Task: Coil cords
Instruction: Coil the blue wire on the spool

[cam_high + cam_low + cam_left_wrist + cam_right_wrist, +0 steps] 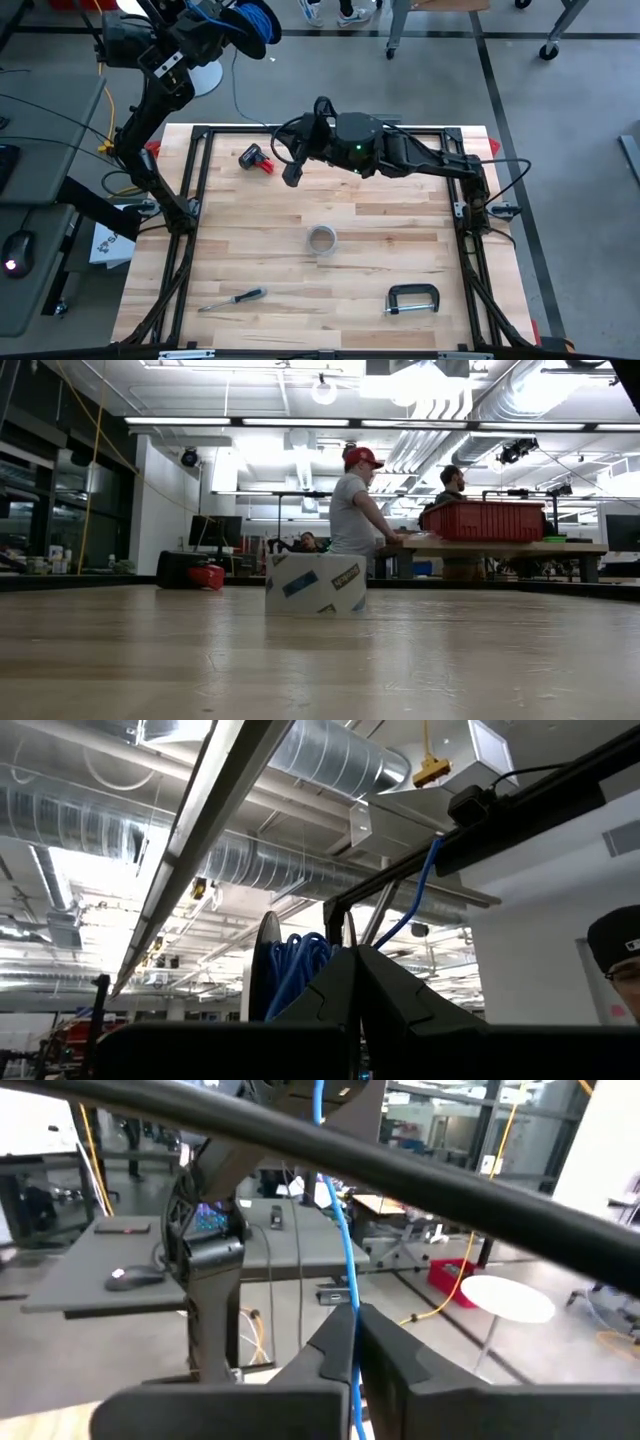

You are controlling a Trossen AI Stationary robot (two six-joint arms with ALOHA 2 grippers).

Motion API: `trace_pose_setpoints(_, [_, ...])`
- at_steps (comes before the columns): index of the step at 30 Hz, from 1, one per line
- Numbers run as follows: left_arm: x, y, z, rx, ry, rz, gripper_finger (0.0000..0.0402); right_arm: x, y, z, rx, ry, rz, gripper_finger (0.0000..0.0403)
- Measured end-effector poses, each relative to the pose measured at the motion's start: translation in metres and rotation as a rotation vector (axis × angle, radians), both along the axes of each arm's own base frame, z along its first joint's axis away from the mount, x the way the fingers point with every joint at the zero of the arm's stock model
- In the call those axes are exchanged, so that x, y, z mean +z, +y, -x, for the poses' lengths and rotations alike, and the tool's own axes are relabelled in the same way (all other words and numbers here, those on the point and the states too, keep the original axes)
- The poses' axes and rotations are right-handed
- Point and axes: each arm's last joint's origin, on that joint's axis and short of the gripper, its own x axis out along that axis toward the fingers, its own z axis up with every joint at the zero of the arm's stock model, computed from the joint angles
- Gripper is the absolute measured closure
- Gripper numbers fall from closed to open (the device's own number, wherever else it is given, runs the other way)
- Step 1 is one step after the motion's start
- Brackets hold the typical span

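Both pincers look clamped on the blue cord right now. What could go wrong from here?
1. The blue cord runs in a slack curve up from the shut right pincer; pulling away may slip or snap it.
2. The coil sits wound on a reel at the raised left pincer, shut on it; loops could slide off.
3. The cord crosses the table frame and may snag.

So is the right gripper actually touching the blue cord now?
Touching. In the right wrist view the blue cord runs down between the closed fingers of the right gripper, pinched there.
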Motion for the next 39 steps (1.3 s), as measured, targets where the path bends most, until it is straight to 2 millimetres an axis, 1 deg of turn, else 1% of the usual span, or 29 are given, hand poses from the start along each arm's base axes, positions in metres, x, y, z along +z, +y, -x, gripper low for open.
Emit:
trace_pose_setpoints(3, [0.0,0.002,0.001,0.008,0.0,0.0,0.0397,0.002,-0.001,0.004,-0.003,0.009,-0.018,0.0401])
trace_pose_setpoints(5, [0.0,0.004,0.002,0.02,-0.001,-0.001,0.0397,0.005,0.001,0.01,-0.003,0.021,-0.023,0.0402])
trace_pose_setpoints(10, [0.001,0.017,0.013,0.119,0.031,-0.011,0.0397,0.014,0.016,0.031,0.038,0.08,-0.024,0.0402])
trace_pose_setpoints(13, [0.001,0.026,0.024,0.175,0.113,0.029,0.0397,0.02,0.027,0.046,0.063,0.112,-0.023,0.0402])
trace_pose_setpoints(18, [-0.008,0.035,0.041,0.207,0.343,0.155,0.0397,0.034,0.045,0.077,0.068,0.146,-0.009,0.0402])
trace_pose_setpoints(21, [-0.014,0.034,0.054,0.198,0.48,0.24,0.0397,0.042,0.052,0.094,0.079,0.148,-0.004,0.0402])
trace_pose_setpoints(24, [-0.02,0.031,0.066,0.2,0.584,0.315,0.0397,0.051,0.054,0.111,0.067,0.141,0.0,0.0403])
trace_pose_setpoints(28, [-0.028,0.028,0.077,0.15,0.711,0.404,0.0397,0.062,0.054,0.131,0.047,0.117,0.01,0.0403])
trace_pose_setpoints(32, [-0.031,0.021,0.088,0.183,0.743,0.418,0.0397,0.073,0.054,0.149,0.055,0.084,0.017,0.0403])
trace_pose_setpoints(35, [-0.032,0.02,0.097,0.259,0.734,0.419,0.0397,0.08,0.054,0.161,0.053,0.059,0.013,0.0403])
trace_pose_setpoints(39, [-0.031,0.02,0.105,0.351,0.705,0.427,0.0397,0.084,0.058,0.172,0.066,0.042,0.011,0.0403])
